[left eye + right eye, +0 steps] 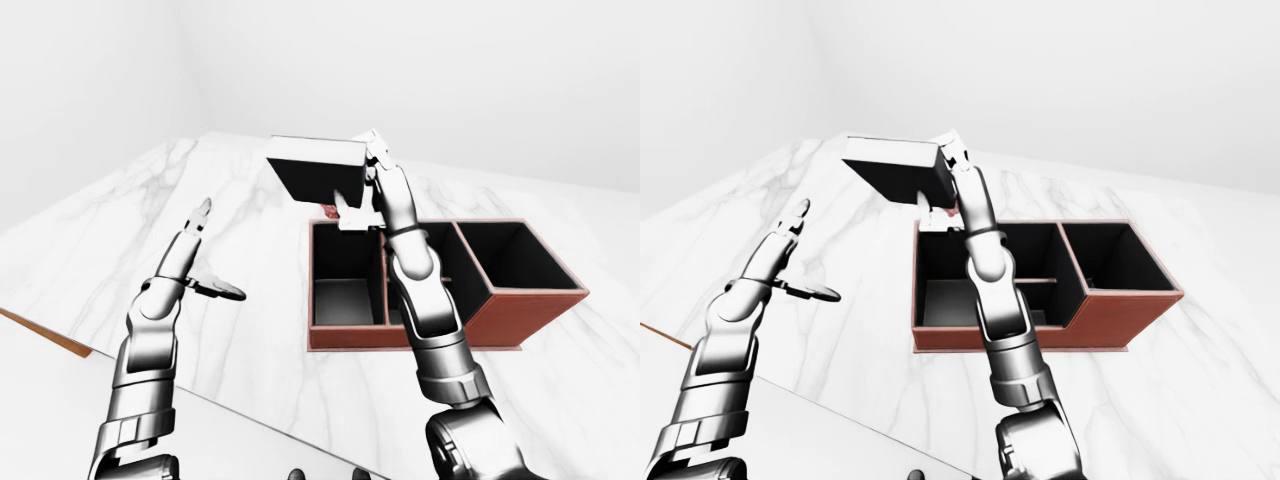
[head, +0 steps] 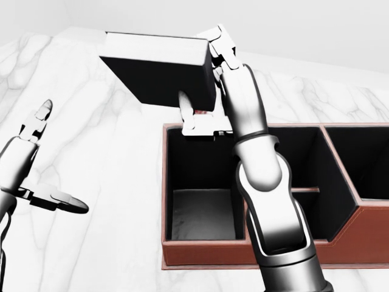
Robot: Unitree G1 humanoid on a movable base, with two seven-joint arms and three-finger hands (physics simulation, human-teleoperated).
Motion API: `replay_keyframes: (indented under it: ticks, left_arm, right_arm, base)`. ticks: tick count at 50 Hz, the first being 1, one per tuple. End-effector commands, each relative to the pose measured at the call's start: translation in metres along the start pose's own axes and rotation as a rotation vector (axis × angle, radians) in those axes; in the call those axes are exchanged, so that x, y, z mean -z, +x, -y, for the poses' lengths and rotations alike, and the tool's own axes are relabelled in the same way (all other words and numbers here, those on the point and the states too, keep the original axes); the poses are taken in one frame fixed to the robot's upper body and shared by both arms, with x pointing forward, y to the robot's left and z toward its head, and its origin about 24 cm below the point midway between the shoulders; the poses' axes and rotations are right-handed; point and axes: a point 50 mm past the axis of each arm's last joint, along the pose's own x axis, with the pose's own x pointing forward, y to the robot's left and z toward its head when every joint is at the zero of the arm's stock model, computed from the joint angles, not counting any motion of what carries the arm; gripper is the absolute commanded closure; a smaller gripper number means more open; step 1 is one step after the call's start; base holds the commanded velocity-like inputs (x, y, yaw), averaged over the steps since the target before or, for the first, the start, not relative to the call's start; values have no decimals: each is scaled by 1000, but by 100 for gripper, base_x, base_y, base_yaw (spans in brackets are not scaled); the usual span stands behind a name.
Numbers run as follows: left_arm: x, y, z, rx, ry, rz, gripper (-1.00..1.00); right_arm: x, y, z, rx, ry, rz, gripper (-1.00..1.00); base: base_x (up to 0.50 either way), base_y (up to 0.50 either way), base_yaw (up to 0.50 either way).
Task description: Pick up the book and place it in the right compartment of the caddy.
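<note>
A dark book (image 2: 159, 72) with a white page edge hangs tilted in the air over the upper left corner of the caddy (image 2: 200, 253). My right hand (image 2: 205, 80) is shut on the book's right end, fingers above and thumb below. The caddy is red-brown leather with a black inside, and its right compartment (image 1: 515, 255) lies to the right of my forearm. Out to the left, over the marble, my left hand (image 2: 35, 163) is open and holds nothing.
A red cup (image 1: 328, 210) shows as a sliver behind the book, above the caddy. The marble counter (image 1: 250, 230) ends at a brown edge (image 1: 40, 335) at the lower left of the left-eye view. My right forearm crosses the caddy's left and middle compartments.
</note>
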Motion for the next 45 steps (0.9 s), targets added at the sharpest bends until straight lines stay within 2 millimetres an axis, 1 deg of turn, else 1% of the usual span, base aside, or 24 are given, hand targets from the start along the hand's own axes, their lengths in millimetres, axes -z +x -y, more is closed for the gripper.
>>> replay_keyframes:
  ticks: [1,7,8,9,10,17,21,22,24,28,29,31,33,36,39,42,45]
  left_arm:
    - [10,-5,-4,-40,-191,11,-100]
    - [8,-9,-5,-57,-204,29,-100]
    - [8,-10,-4,-54,-203,30,-100]
    - [8,-10,-4,-55,-205,31,-100]
    - [9,-11,-4,-57,-211,30,-100]
    - [8,-12,-3,-59,-228,41,-100]
    - [7,-12,-4,-66,-238,45,-100]
    - [8,-12,-3,-65,-242,44,-100]
    - [6,-12,-3,-67,-244,48,-100]
    - [4,-11,-4,-70,-247,58,-100]
    - [4,-12,-5,-72,-251,62,-100]
    - [7,-12,-4,-71,-255,48,-100]
    - [5,-14,-4,-73,-252,61,-100]
    - [6,-14,-4,-70,-255,57,-100]
    - [4,-15,-5,-72,-254,70,-100]
    - [-4,-17,-8,-76,-244,104,-100]
    - [-6,-17,-8,-78,-240,113,-100]
  right_arm:
    - [-38,-6,28,93,7,170,100]
    - [-42,-11,43,127,-7,195,100]
    - [-29,-16,43,132,-5,143,100]
    - [-37,-15,46,136,-11,177,100]
    - [-41,-17,52,150,-17,193,100]
    - [-40,-26,73,200,-32,198,100]
    - [-41,-35,85,235,-39,203,100]
    - [-39,-39,92,255,-42,195,100]
    - [-38,-43,98,270,-41,189,100]
    - [-38,-49,104,280,-63,187,100]
    - [-34,-53,109,292,-70,171,100]
    - [-33,-56,114,304,-74,162,100]
    - [-33,-59,118,313,-77,161,100]
    - [-32,-65,123,324,-92,151,100]
    - [-32,-69,128,336,-101,147,100]
    - [-31,-74,136,356,-111,137,100]
    - [-30,-79,143,372,-120,130,100]
  base:
    - [0,0,0]
    - [0,0,0]
    - [0,0,0]
    - [0,0,0]
    - [0,0,0]
    - [0,0,0]
    - [0,0,0]
    - [0,0,0]
    - [0,0,0]
    - [0,0,0]
    - [0,0,0]
    - [0,0,0]
    - [0,0,0]
    - [0,0,0]
    - [0,0,0]
    - [0,0,0]
    - [0,0,0]
